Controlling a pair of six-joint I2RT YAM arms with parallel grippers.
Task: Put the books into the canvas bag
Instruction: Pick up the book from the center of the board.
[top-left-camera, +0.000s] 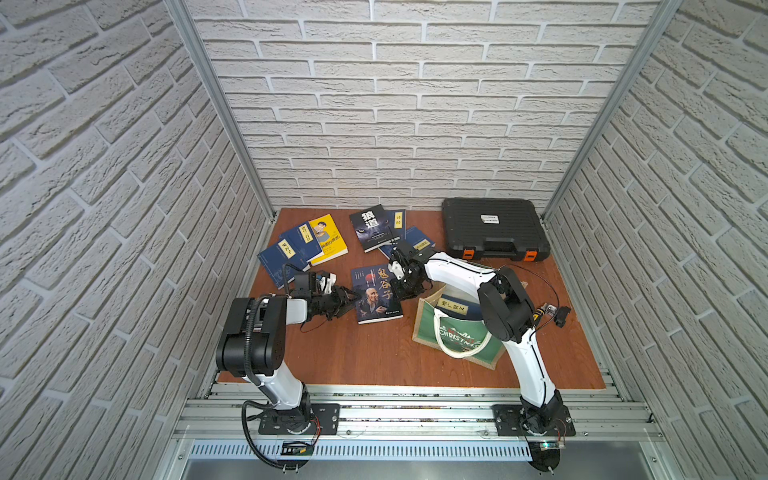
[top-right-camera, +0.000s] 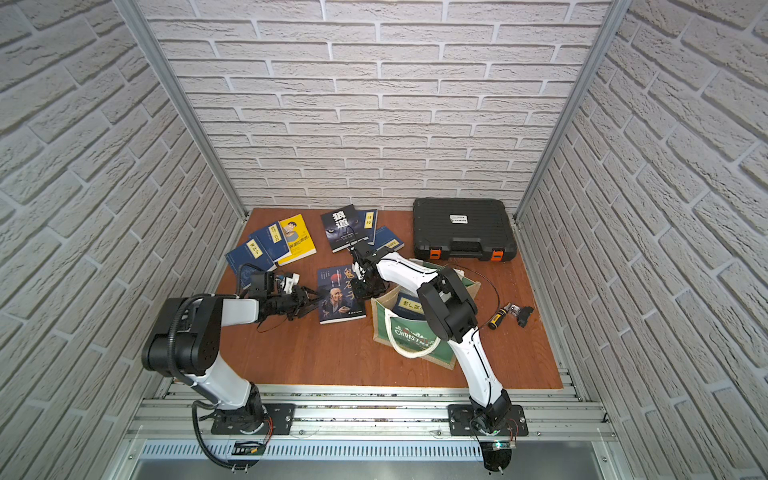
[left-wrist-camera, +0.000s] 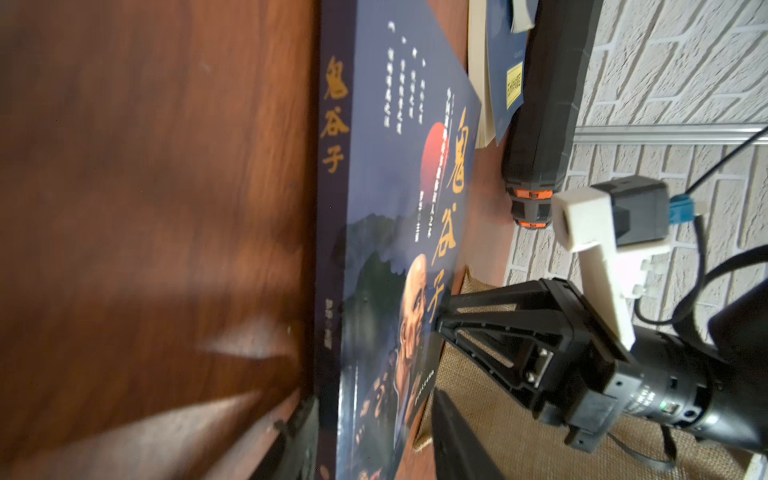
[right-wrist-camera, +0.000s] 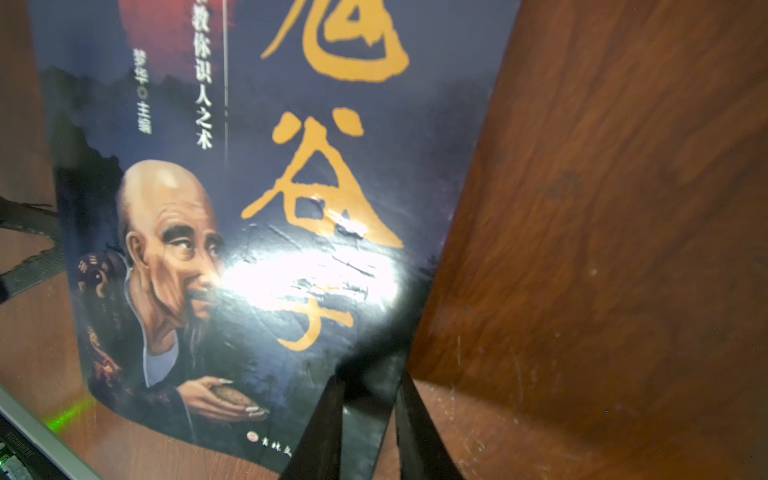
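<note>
Navy and yellow books (top-left-camera: 300, 241) are lying scattered behind a gold-lettered book (top-left-camera: 376, 297), itself lying just beside the upright canvas bag (top-left-camera: 457, 338) holding another.

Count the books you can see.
8. Far left: two navy books and the yellow book. Back: wolf book, two more navy. Middle: old-man book. One inside the canvas bag. Others may be hidden.

Eight books (top-left-camera: 417, 241) show in both top views: five navy ones (top-left-camera: 286, 253) with yellow labels, one yellow cartoon book (top-left-camera: 330, 243), one wolf-cover book (top-left-camera: 368, 228) and one gold-lettered book (top-left-camera: 376, 295). Seven lie on the counter (top-left-camera: 365, 353); one is in the single bag (top-left-camera: 457, 336). One black case (top-left-camera: 492, 226) bears two orange latches (top-left-camera: 468, 252). There are two robot arms (top-left-camera: 253, 332) and one small yellow-and-black tool (top-right-camera: 496, 320).
</note>
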